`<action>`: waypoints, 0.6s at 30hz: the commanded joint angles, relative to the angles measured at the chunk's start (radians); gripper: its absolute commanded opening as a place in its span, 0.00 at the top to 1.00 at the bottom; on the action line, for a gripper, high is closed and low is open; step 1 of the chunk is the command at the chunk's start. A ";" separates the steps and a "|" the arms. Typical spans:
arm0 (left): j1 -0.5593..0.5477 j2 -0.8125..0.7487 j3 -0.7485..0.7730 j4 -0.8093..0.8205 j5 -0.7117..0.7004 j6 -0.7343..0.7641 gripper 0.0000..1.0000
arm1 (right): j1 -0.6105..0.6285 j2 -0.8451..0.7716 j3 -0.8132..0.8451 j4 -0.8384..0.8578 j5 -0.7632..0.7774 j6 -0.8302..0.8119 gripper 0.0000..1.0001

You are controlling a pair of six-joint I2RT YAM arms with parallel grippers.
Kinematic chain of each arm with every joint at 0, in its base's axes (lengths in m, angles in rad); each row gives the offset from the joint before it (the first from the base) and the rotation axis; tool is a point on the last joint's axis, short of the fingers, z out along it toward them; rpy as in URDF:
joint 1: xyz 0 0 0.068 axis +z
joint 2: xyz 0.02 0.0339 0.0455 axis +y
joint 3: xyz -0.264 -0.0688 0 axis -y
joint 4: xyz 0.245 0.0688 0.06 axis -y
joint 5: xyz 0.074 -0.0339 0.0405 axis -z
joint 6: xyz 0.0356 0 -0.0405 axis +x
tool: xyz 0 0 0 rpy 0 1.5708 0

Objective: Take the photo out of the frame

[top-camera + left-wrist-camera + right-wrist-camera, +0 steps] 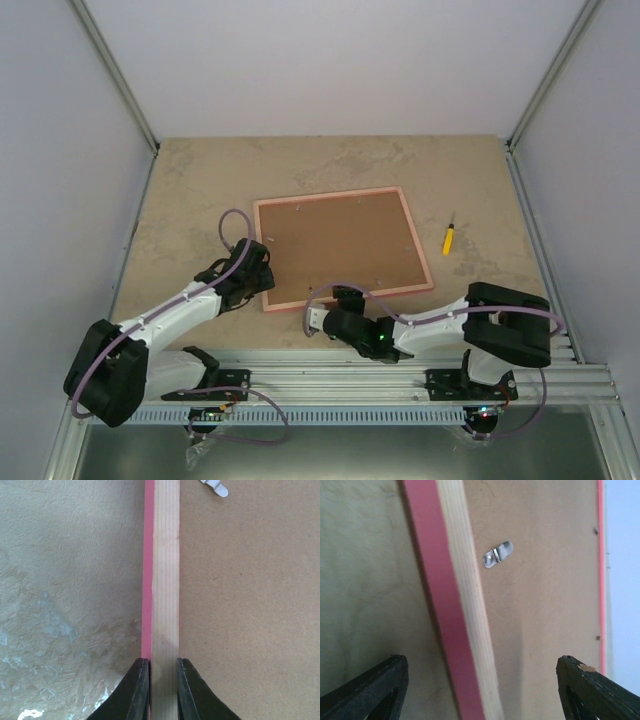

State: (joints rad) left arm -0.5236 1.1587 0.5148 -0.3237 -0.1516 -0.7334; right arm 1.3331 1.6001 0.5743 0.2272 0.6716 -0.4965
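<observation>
- Tabletop, mottled beige, walled in white on three sides.
- Frame lying back-up at the middle of the tabletop, slightly askew — brown fibreboard showing, thin pink edge all round.
- Left gripper pressed together on the frame's left rail close to the near-left corner, one black finger against the pink outer face, the other against the inner side of the pale wood strip (pinching the rail across its width).
- Right gripper spread wide by the near edge of the frame, a rail running between its two dark fingers; one finger over bare table, the other over the fibreboard, neither seen touching.
- Screwdriver, yellow-handled, flat on the table just right of the frame, apart from it.
- Metal tab, small and silver, on the fibreboard beside the wood strip — its tip angled away from the rail.
</observation>
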 commanded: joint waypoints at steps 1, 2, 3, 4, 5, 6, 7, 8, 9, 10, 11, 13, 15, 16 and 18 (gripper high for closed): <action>0.001 -0.036 0.029 0.067 0.036 -0.005 1.00 | 0.009 0.073 -0.023 0.170 0.113 -0.088 0.18; 0.001 -0.037 0.029 0.067 0.040 -0.004 1.00 | 0.008 0.090 -0.028 0.215 0.140 -0.112 0.18; 0.001 -0.039 0.029 0.069 0.043 -0.005 1.00 | 0.008 0.106 -0.033 0.256 0.155 -0.136 0.19; 0.001 -0.039 0.029 0.069 0.044 -0.007 1.00 | 0.008 0.122 -0.036 0.302 0.165 -0.161 0.19; 0.001 -0.039 0.030 0.068 0.047 -0.007 1.00 | 0.008 0.139 -0.039 0.342 0.170 -0.185 0.19; 0.001 -0.039 0.030 0.068 0.051 -0.006 1.00 | 0.008 0.158 -0.038 0.374 0.175 -0.207 0.19; 0.001 -0.039 0.029 0.069 0.053 -0.007 1.00 | 0.006 0.182 -0.037 0.403 0.185 -0.226 0.19; 0.001 -0.040 0.026 0.069 0.055 -0.008 1.00 | 0.002 0.208 -0.035 0.434 0.197 -0.246 0.20; 0.001 -0.041 0.026 0.069 0.058 -0.008 1.00 | -0.001 0.234 -0.036 0.466 0.210 -0.273 0.20; 0.001 -0.042 0.025 0.069 0.062 -0.009 1.00 | -0.003 0.259 -0.036 0.495 0.219 -0.288 0.21; 0.001 -0.044 0.024 0.070 0.067 -0.009 1.00 | -0.006 0.279 -0.036 0.523 0.226 -0.295 0.21; 0.001 -0.045 0.021 0.071 0.070 -0.009 1.00 | -0.009 0.308 -0.026 0.540 0.231 -0.291 0.23; 0.001 -0.047 0.021 0.071 0.070 -0.010 1.00 | -0.010 0.321 -0.017 0.540 0.239 -0.284 0.29; 0.001 -0.047 0.021 0.072 0.069 -0.011 1.00 | -0.011 0.322 -0.016 0.540 0.240 -0.283 0.33; 0.000 -0.045 0.020 0.074 0.070 -0.013 1.00 | -0.013 0.319 -0.020 0.551 0.241 -0.288 0.36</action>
State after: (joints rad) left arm -0.5224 1.1412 0.5148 -0.3218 -0.1139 -0.7345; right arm 1.3300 1.8904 0.5617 0.7635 0.9051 -0.7681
